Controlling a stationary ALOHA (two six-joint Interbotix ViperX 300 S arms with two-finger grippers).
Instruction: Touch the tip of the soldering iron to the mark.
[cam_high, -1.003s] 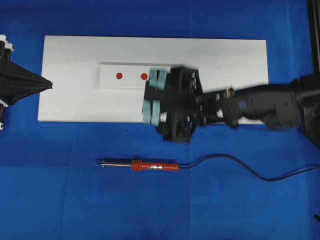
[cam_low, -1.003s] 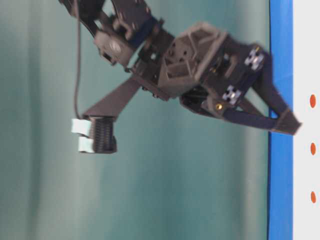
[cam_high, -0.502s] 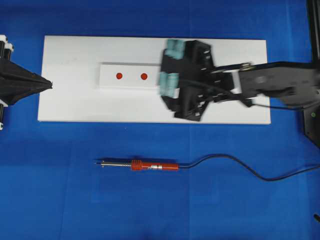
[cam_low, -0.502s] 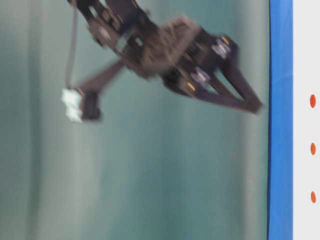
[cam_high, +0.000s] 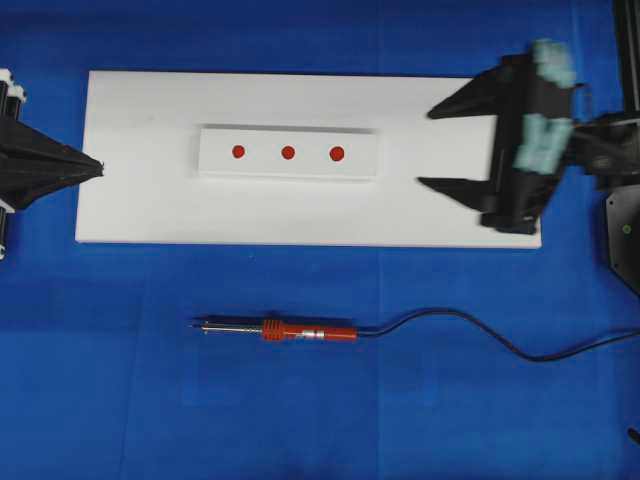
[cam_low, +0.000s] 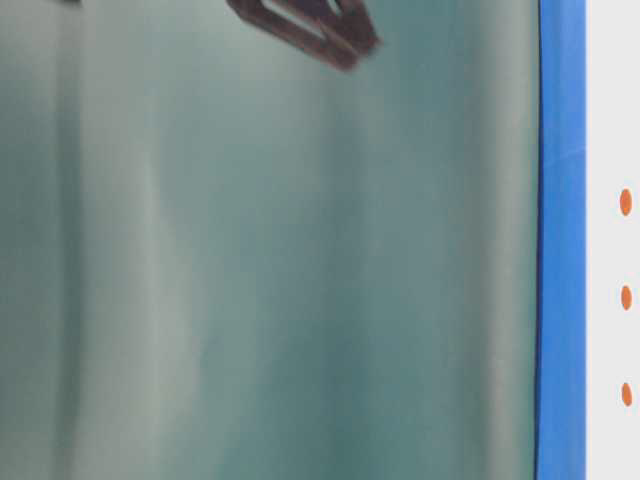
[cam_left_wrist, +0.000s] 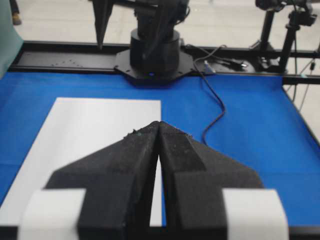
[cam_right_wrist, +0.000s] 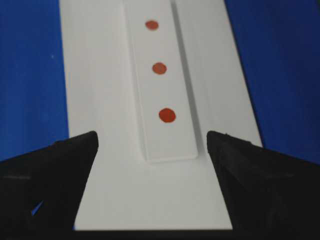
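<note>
Red-handled soldering iron (cam_high: 308, 333) lies untouched, lower centre; right gripper (cam_high: 432, 147) spread empty, left gripper (cam_high: 98, 167) pinched closed, marks (cam_high: 288, 153) untouched.

We see a blue table (cam_high: 100, 400) bearing a white board (cam_high: 140, 200) on its far half. A white strip (cam_high: 290, 165) with three red dots lies on the board. Nearer us, the iron (cam_high: 300, 332) lies flat, cord (cam_high: 480, 328) trailing right.

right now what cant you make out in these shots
- Soldering iron: its tip is too small overhead to tell its condition.
- Cord: cut off by the overhead view's right edge.
- Right end effector: blurred and cropped by the table-level view's top edge.
</note>
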